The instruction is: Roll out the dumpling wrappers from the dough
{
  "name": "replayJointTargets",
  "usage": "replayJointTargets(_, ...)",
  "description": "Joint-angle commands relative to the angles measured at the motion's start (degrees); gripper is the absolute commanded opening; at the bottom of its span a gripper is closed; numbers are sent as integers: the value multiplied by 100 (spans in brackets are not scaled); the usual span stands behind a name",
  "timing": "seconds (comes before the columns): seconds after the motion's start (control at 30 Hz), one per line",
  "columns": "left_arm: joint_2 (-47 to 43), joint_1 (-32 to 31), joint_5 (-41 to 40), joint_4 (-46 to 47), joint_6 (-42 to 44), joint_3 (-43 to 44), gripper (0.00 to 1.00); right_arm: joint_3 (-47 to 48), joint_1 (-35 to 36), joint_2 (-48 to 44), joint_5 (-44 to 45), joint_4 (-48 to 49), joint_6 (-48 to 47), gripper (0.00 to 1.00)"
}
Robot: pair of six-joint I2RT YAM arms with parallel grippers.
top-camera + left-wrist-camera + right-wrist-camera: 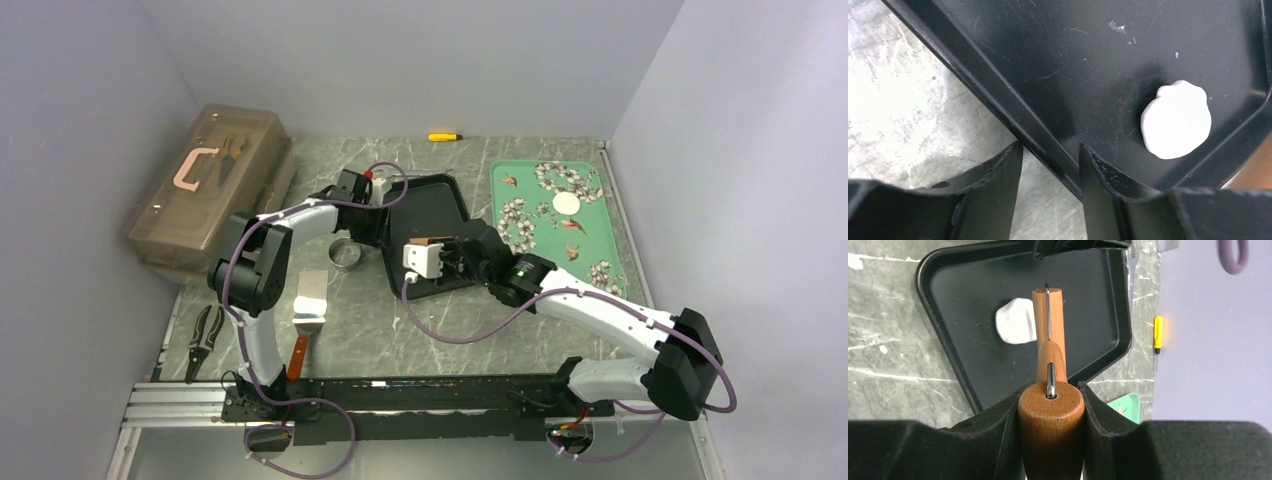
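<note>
On the black tray (1088,315), the dough (1015,321) lies just left of the roller (1049,320) pinched lengthwise in the right gripper (1052,405), while the spread left gripper (1050,170) straddles the tray's rim

Walled lab bench (420,330), rail-mounted arms

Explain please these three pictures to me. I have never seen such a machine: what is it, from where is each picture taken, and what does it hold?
These are two robot arms bolted at a table's near edge. The top picture looks down from above; the other two come from cameras on each wrist. The right gripper is shut on a wooden roller, held over a black tray. The left gripper straddles that tray's rim, jaws apart. In the tray lies a white dough lump, barely flattened. On the table are also a green floral tray with one white round, a metal ring cutter, pliers, a scraper, a yellow screwdriver and a plastic toolbox.
</note>
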Motion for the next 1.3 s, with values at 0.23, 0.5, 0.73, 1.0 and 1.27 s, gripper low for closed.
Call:
replayJointTargets(0.23,318,5,348,497,-238,-43,15,-375,248,470,164,577,-985,0)
replayJointTargets(0.5,258,61,455,1053,-773,-477,0,-284,425,850,508,735,-738,0)
replayJointTargets(0.73,-139,331,413,1373,-1774,-867,0,594,548,940,1130,602,92,0)
replayJointTargets(1.0,-437,763,218,2015,-2350,-1335,0,832,569,995,1305,609,162,0)
replayJointTargets(1.27,-62,688,526,1818,-2727,-1262,0,219,1160,906,1445,272,99,0)
